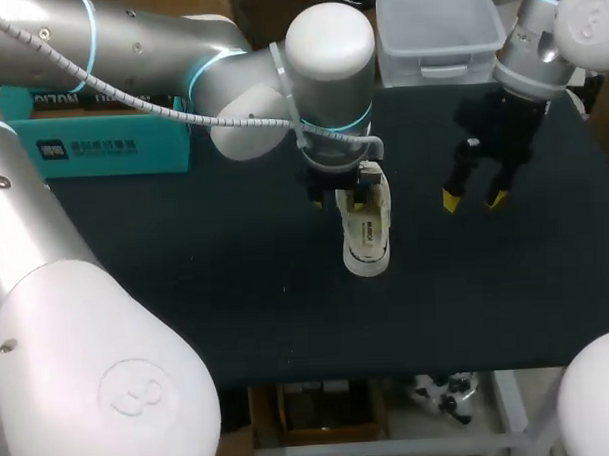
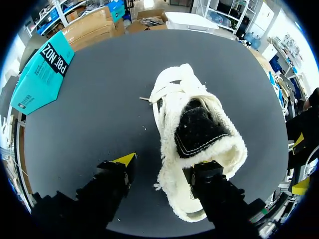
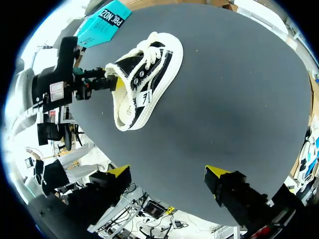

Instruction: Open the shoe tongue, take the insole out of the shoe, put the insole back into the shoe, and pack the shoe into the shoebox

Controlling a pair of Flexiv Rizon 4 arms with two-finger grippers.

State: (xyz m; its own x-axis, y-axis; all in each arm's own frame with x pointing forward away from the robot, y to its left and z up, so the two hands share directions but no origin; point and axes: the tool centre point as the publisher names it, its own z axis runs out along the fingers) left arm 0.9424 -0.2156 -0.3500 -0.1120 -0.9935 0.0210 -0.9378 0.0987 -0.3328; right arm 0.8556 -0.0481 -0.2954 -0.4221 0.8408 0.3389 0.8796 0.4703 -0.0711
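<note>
Lying near the middle of the dark table (image 1: 186, 282), a fleece-lined sneaker (image 1: 367, 238) points its toe away from the left gripper (image 1: 341, 199). That gripper hangs at the shoe's opening with its fingers partly open. One finger is at the fleecy collar, and the other is beside the shoe, clear of it. The right gripper (image 1: 474, 198) hovers open, well apart. A teal shoebox (image 1: 111, 145) sits far left.

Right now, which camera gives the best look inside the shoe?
The left wrist view: it looks straight down into the shoe, showing its fleecy collar and pale inside. The head view shows it small, its heel clear of the left gripper. The right wrist view shows mostly its outer side, black with a white sole.
</note>
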